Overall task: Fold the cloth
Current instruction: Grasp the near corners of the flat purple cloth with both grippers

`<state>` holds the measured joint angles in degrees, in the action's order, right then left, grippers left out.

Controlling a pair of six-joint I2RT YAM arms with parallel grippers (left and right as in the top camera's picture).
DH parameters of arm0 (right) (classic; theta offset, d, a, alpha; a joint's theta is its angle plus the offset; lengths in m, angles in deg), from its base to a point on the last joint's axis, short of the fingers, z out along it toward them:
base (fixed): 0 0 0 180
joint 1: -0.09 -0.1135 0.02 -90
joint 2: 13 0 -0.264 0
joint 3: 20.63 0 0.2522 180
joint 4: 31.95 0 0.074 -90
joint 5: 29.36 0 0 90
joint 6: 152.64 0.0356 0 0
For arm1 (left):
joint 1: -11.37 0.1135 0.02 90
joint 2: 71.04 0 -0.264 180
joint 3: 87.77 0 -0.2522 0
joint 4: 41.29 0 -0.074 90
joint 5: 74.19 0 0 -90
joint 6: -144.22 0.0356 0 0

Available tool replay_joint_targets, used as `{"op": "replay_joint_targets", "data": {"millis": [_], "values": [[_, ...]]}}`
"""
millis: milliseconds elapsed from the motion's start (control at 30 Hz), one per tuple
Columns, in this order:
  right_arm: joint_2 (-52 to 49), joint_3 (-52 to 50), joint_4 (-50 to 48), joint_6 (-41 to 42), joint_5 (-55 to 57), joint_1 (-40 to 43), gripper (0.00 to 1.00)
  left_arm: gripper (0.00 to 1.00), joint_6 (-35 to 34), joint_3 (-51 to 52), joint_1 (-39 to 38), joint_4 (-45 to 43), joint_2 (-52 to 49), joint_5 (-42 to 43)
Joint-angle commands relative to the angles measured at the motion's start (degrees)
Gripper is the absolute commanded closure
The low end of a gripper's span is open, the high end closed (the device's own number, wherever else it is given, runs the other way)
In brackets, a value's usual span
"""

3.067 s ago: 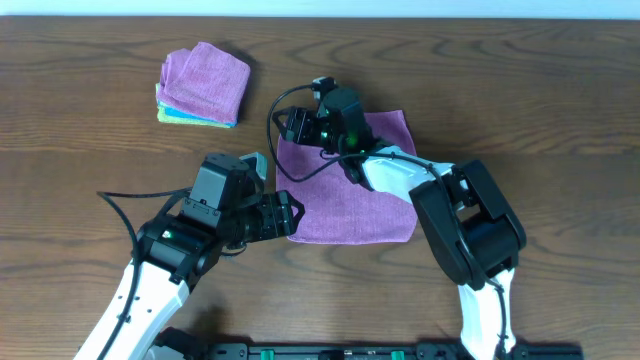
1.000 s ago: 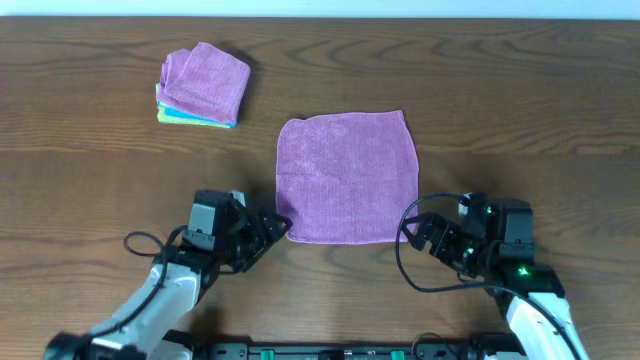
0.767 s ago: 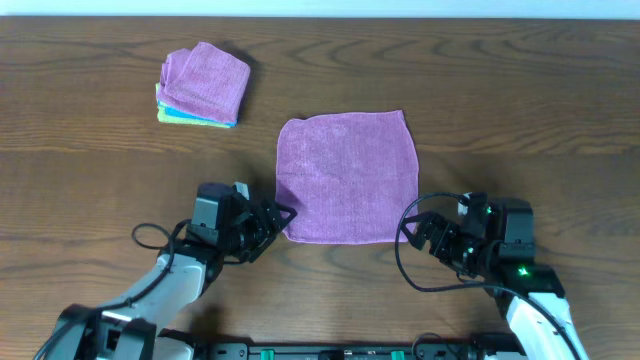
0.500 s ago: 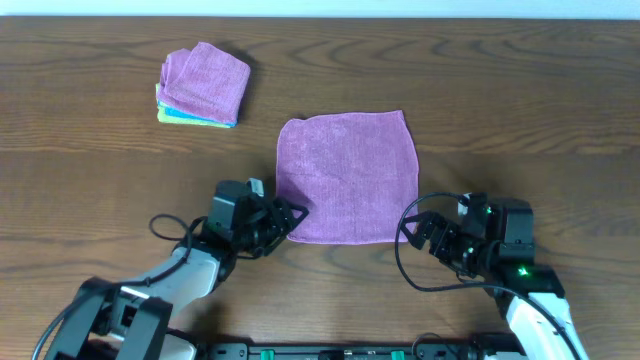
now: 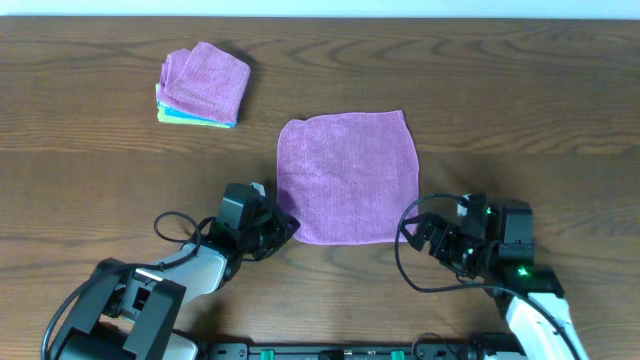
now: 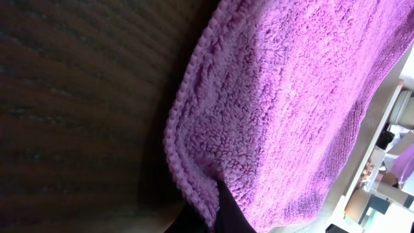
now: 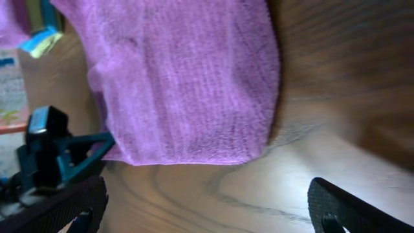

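Purple cloth [image 5: 348, 178] lying flat, mid table [image 5: 520, 120]. Left gripper [image 5: 283, 228] pinching its near-left corner shut, likely readying fold lift. Right gripper [image 5: 418, 232] hovering just beside near-right corner, jaws apart, gripping nothing.

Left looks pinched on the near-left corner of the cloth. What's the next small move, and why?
Probably ease the right gripper forward onto the near-right corner of the cloth and close. The left gripper looks shut on the near-left corner; the right one is open, just short of the hem. Both near corners likely need holding before folding.
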<state>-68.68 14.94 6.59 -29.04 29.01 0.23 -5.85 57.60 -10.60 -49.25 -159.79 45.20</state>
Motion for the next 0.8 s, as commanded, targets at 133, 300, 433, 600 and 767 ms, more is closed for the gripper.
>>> {"op": "replay_joint_targets", "data": {"millis": [133, 300, 433, 600, 767], "values": [[-6.5, -1.9, -3.1, -2.4, 4.0, 0.2, 0.01, 0.94, 1.4, 1.9, -0.2, 1.3, -1.9, -0.8], [-14.3, -1.9, -10.1, -2.3, 3.8, 0.2, 0.04, 0.94, 1.4, 1.9, -0.2, 1.3, -1.9, 0.7], [-20.2, -1.9, -15.2, 0.0, 3.2, 0.0, 0.08, 0.94, 1.4, 1.8, -0.2, 1.3, -1.9, 1.0], [-25.6, -1.9, -20.8, 2.2, 2.9, -3.0, 0.11, 0.94, 1.4, 1.9, -0.2, 1.3, -1.9, 1.8], [-28.7, -1.9, -22.9, 4.4, 5.6, -6.9, 0.16, 0.94, 1.3, 1.8, -0.1, 1.3, -1.9, 1.8]]}}
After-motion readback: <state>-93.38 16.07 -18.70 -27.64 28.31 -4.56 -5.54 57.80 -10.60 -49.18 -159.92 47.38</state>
